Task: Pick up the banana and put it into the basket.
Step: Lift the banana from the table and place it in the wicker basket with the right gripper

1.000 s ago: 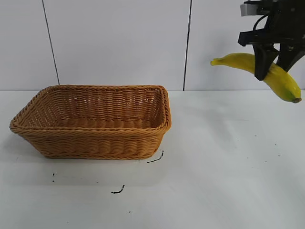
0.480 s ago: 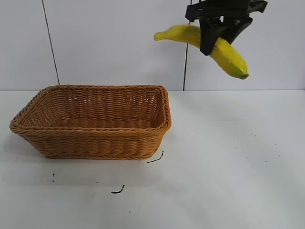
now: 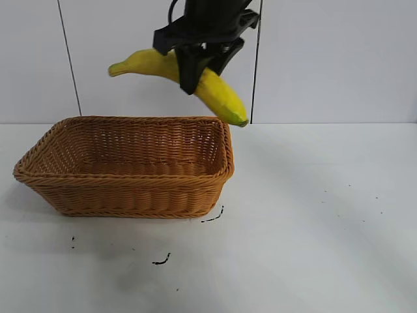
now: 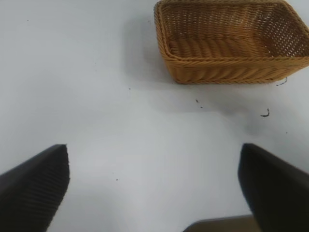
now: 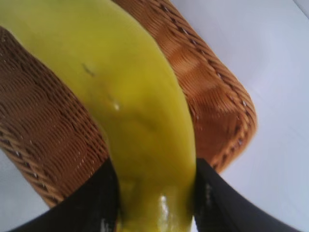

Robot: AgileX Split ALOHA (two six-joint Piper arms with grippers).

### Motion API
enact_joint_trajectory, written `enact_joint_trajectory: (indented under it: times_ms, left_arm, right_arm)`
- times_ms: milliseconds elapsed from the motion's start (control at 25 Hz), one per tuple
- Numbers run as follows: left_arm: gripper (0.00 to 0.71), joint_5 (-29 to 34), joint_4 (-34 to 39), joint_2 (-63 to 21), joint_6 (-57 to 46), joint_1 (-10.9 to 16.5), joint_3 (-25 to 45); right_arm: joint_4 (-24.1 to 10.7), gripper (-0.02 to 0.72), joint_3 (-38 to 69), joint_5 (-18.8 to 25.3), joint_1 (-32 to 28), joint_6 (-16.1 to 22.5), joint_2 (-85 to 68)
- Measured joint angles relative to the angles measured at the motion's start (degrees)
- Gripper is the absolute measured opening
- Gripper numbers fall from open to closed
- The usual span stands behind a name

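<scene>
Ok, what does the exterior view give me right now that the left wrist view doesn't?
Only the exterior view shows the banana, held in the air by the right gripper above the basket's right end, its greenish tip hanging over the right rim. Only the left wrist view shows the left gripper, fingers spread wide open over bare table, away from the basket. Both show the wicker basket with nothing in it and the dark marks on the table beside it.

No legible text or signs
</scene>
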Motion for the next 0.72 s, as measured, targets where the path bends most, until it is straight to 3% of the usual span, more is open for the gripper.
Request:
enact_joint_trajectory:
  times_ms: [160, 360, 720]
  left_arm:
    - [0.690, 0.0, 0.0, 0.0, 0.0, 0.0, 0.0]
    - [0.690, 0.0, 0.0, 0.0, 0.0, 0.0, 0.0]
    - [0.690, 0.0, 0.0, 0.0, 0.0, 0.0, 0.0]
  right_arm:
    - [-0.7, 0.303, 0.0, -8.2, 2.4, -5.2, 3.0]
    - [-2.6, 0.303, 0.0, -15.6, 2.6, -6.4, 6.4]
    - [-2.7, 0.303, 0.0, -17.2, 2.6, -7.5, 11.6]
